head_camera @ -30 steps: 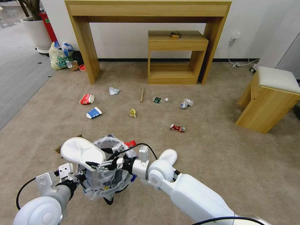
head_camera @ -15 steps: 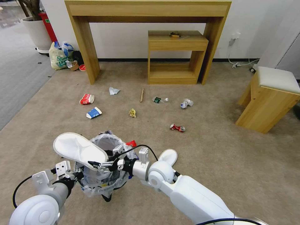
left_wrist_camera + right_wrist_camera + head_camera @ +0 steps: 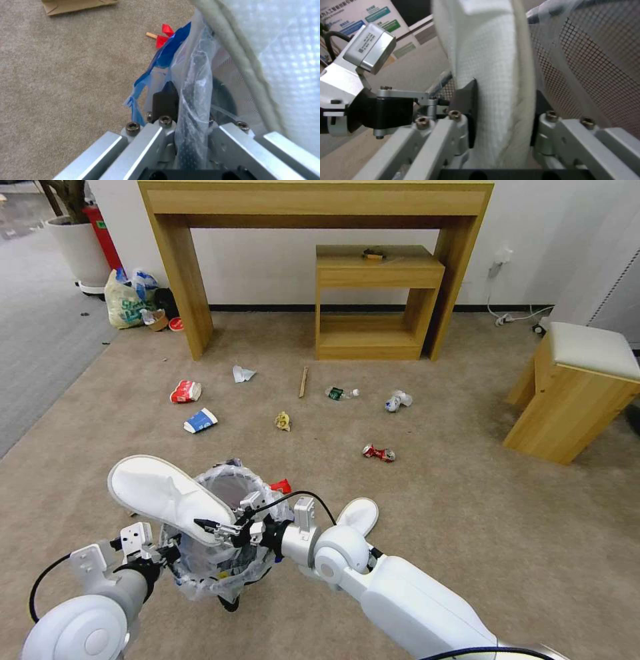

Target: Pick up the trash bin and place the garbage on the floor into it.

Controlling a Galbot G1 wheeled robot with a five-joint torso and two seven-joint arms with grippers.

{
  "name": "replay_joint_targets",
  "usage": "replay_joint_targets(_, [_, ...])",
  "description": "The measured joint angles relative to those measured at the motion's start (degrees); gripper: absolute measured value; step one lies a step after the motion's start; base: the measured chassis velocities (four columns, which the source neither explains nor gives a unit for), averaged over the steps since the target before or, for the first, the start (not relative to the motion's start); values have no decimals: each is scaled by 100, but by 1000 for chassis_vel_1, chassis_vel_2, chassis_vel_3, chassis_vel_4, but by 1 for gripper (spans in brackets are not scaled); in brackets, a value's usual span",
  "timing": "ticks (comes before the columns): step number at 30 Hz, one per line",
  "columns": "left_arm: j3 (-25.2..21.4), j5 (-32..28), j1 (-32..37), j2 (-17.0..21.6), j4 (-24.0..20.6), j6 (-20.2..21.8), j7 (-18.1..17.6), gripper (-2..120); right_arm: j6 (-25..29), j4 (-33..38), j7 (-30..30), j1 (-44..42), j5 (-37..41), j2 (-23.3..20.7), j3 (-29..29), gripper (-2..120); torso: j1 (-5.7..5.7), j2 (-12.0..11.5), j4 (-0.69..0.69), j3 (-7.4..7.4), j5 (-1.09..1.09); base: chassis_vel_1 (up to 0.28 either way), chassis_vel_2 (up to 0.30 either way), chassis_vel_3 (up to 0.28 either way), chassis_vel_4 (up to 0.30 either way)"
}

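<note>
White slipper (image 3: 163, 495): head view, pinched at its rim by the right gripper (image 3: 217, 528), tilted over the trash bin (image 3: 223, 543).
Left wrist: left gripper (image 3: 181, 120) clamped on the bin's bagged rim, above the floor (image 3: 66, 75).
Right wrist: pads (image 3: 466, 100) squeeze the slipper's edge.

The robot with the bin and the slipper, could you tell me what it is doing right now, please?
It is clearing litter off the beige carpet. The left gripper holds the bag-lined trash bin by its rim, off the floor. The right gripper is clamped on a white slipper, held over the bin's mouth. A second slipper, crushed cups, a crushed can and a bottle lie on the carpet beyond.
</note>
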Motion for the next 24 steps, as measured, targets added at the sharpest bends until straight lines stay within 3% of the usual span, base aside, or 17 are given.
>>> replay_joint_targets(5, [-6, 2, 1, 2, 0, 0, 5, 0, 10, -45, 17, 0, -19, 17, -6, 16, 0, 0, 0, 0, 0, 0, 0, 0, 0])
replay_joint_targets(9, [-10, 21, 17, 2, 1, 0, 22, 0, 21, -62, 33, -32, -48, 18, -1, 1, 0, 0, 0, 0, 0, 0, 0, 0, 0])
replay_joint_targets(24, [-81, 83, -51, 38, 247, -5, 30, 0, 271, 308, -71, -381, -261, -133, 310, 1, 0, 0, 0, 0, 2, 0, 0, 0, 0])
